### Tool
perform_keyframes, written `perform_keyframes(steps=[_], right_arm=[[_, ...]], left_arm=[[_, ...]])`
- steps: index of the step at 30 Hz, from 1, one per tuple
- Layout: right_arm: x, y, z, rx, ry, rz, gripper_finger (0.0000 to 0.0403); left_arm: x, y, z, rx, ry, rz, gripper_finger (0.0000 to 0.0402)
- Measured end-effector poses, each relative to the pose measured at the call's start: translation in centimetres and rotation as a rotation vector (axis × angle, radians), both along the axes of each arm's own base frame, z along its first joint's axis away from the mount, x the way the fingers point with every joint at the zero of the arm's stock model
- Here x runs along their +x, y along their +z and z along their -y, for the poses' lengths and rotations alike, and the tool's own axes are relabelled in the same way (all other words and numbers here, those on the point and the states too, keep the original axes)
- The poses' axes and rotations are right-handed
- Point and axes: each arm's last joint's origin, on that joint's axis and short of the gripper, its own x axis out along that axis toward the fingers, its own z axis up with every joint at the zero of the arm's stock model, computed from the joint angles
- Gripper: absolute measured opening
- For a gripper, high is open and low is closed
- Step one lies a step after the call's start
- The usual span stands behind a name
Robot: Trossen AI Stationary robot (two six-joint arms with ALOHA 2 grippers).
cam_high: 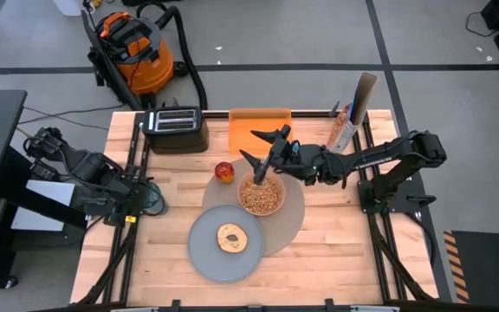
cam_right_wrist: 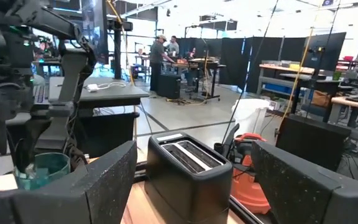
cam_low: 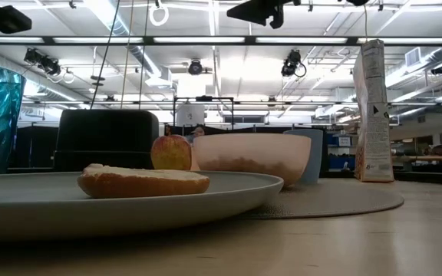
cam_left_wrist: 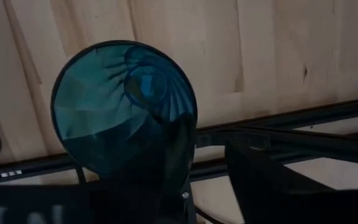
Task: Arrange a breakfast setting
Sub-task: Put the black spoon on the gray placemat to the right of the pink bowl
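A pink bowl [cam_high: 261, 196] of cereal stands on the round mat [cam_high: 294, 217]. The grey plate [cam_high: 206, 253] overlaps the mat's near left edge and bears a bagel [cam_high: 232, 238]. An apple [cam_high: 224, 172] lies at the mat's far left rim. A pale blue cup [cam_low: 313, 157] shows behind the bowl. My right gripper [cam_high: 248, 145] hangs open and level above the bowl, holding nothing. At the table's left edge my left gripper [cam_high: 143, 196] points down over a teal ribbed glass [cam_left_wrist: 120, 106], fingers apart, one finger [cam_left_wrist: 176, 165] inside the rim. My left gripper comes at the teal glass from above, with one finger inside its rim [cam_left_wrist: 188, 143] and the other outside. I cannot tell whether either finger touches the glass. The glass stands upright on the table.
A black toaster [cam_high: 176, 130] and an orange board [cam_high: 258, 123] sit along the far edge, with a cereal box [cam_high: 346, 121] at the far right. An orange vacuum [cam_high: 132, 48] stands on the floor beyond. Bare wood lies near the front right.
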Motion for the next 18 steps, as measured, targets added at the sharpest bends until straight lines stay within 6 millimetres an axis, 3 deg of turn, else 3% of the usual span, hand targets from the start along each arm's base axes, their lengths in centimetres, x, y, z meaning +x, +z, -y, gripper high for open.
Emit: perform_keyframes(steps=[9, 18], right_arm=[[0.03, 0.13, 0.71, 0.007, 0.001, 0.019, 0.0323], [0.03, 0.12, 0.72, 0.080, 0.009, 0.059, 0.0323]], left_arm=[[0.01, 0.00, 0.01, -0.011, 0.065, -0.007, 0.0076], [0.01, 0.00, 0.01, -0.018, 0.111, -0.012, 0.0037]])
